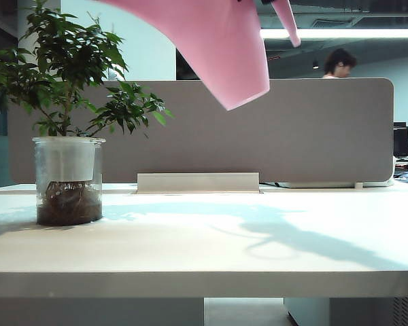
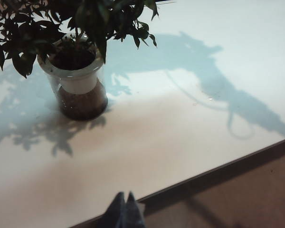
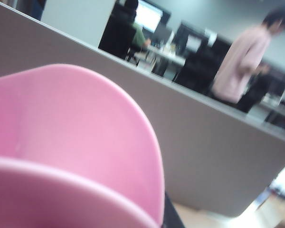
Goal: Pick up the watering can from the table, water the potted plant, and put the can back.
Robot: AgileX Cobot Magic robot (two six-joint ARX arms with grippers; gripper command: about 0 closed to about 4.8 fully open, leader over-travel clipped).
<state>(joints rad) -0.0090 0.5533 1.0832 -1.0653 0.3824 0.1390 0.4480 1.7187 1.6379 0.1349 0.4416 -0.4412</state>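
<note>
The pink watering can [image 1: 211, 41] hangs tilted high over the table [image 1: 224, 238], up and to the right of the potted plant [image 1: 68, 136]. Its handle's free point [image 1: 287, 24] points down. The can [image 3: 71, 142] fills the lower left of the right wrist view, and my right gripper [image 3: 147, 221] is shut on it, with only one dark finger [image 3: 173, 217] showing beside the pink plastic. The left wrist view shows the potted plant [image 2: 76, 71] standing on the table [image 2: 156, 142]. My left gripper [image 2: 124, 197] is shut and empty over the table's front edge, well away from the pot.
A grey partition panel [image 1: 292, 129] runs along the table's far side, with a low metal bracket [image 1: 197, 182] at its foot. A person [image 1: 338, 62] stands behind it. The can's shadow [image 1: 285, 234] falls on the tabletop right of the pot.
</note>
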